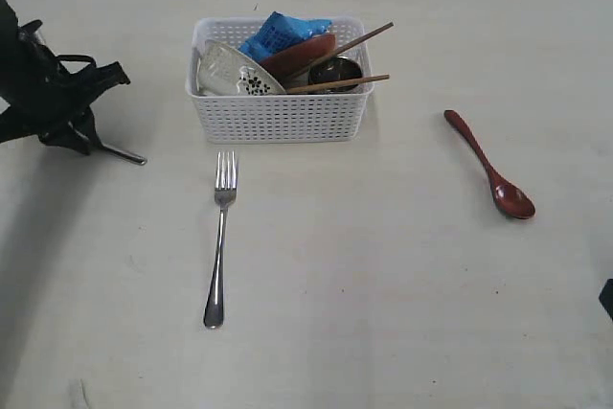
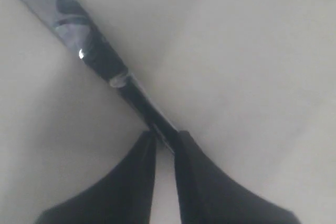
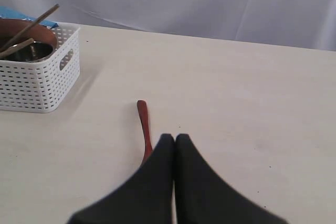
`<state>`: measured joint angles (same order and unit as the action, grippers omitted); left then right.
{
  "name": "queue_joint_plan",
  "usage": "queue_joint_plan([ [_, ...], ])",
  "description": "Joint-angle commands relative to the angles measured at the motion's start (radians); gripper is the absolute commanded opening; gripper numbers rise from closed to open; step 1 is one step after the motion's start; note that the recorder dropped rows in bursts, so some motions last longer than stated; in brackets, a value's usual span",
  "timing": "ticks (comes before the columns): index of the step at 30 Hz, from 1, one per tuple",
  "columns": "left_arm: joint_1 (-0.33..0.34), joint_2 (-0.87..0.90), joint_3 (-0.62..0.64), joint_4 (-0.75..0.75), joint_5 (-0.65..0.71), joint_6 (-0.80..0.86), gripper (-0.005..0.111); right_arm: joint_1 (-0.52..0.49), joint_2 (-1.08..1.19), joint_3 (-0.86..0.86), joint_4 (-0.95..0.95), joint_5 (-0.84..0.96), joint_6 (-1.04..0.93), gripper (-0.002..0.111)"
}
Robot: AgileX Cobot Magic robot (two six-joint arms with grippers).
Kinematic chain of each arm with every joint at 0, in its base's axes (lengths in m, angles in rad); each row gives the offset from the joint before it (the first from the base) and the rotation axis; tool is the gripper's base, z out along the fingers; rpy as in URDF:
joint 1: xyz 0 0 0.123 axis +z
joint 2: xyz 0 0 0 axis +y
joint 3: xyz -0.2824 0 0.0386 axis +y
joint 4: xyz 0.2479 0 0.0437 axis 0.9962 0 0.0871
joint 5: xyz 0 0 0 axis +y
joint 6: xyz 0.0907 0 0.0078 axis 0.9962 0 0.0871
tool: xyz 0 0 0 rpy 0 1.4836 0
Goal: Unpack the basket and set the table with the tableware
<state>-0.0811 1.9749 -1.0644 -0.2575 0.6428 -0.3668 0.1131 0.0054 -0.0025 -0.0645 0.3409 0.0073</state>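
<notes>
The left hand (image 2: 165,140) grips the knife (image 2: 89,51) some way in from one end near the left edge of the counter (image 1: 383,313); the right hand (image 3: 175,140) is pressed together, empty. The basket (image 1: 278,117) sits toward the far edge. That thin pinch could let the knife swivel and land crooked.

The lattice basket (image 1: 278,117) is white, bag (image 1: 278,34) blue, spoon (image 1: 477,155) dark red, knife (image 2: 90,46) silvery, table (image 1: 383,284) pale beige.

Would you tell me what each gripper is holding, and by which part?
The left gripper clamps the steel knife near one end; the right gripper, shut, holds nothing.
</notes>
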Motion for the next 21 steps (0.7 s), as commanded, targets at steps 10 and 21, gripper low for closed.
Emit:
queue_joint_plan([
  [10, -0.001, 0.082, -0.075, 0.094, 0.23, 0.405, 0.0, -0.007, -0.005, 0.003, 0.0, 0.001, 0.006, 0.0],
  [21, 0.021, -0.085, -0.075, 0.101, 0.11, -0.257, 0.012, -0.007, -0.005, 0.003, 0.0, 0.001, 0.006, 0.0],
])
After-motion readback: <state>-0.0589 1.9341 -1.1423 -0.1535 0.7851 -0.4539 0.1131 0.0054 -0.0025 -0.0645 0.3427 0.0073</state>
